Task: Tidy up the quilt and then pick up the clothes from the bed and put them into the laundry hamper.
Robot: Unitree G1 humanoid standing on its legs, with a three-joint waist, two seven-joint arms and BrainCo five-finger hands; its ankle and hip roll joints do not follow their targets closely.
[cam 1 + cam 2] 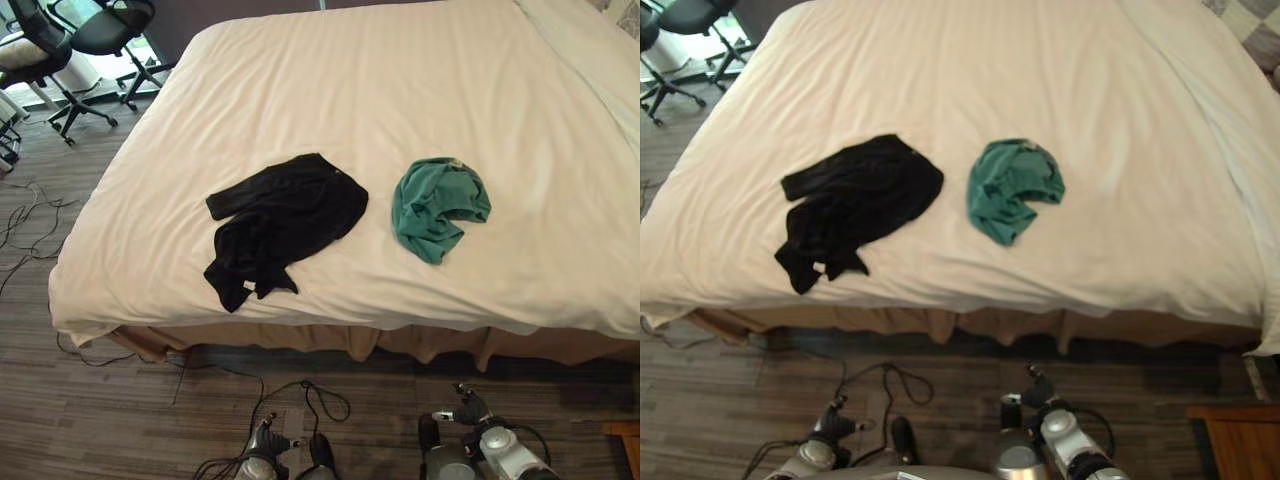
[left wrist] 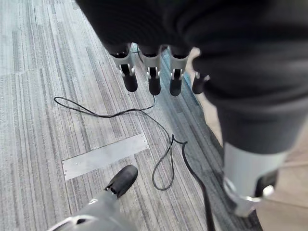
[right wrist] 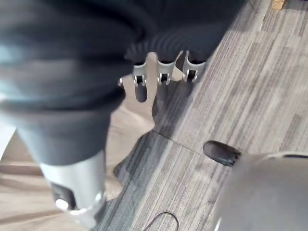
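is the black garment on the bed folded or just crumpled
Crumpled, not folded: the black garment lies in an uneven bunched heap on the quilt, with irregular edges and a loose end trailing toward the bed's near edge.

Black garment point(image 1: 283, 224), green garment point(image 1: 438, 207) on quilt point(image 1: 330, 90)

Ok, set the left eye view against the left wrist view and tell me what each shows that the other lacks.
Left eye view alone: the bed with its smoothed cream quilt, a black garment, a green garment to its right, and office chairs.
Left wrist view alone: the left hand close up, fingers straight, holding nothing, over a metal floor plate.
Both: the striped grey floor.
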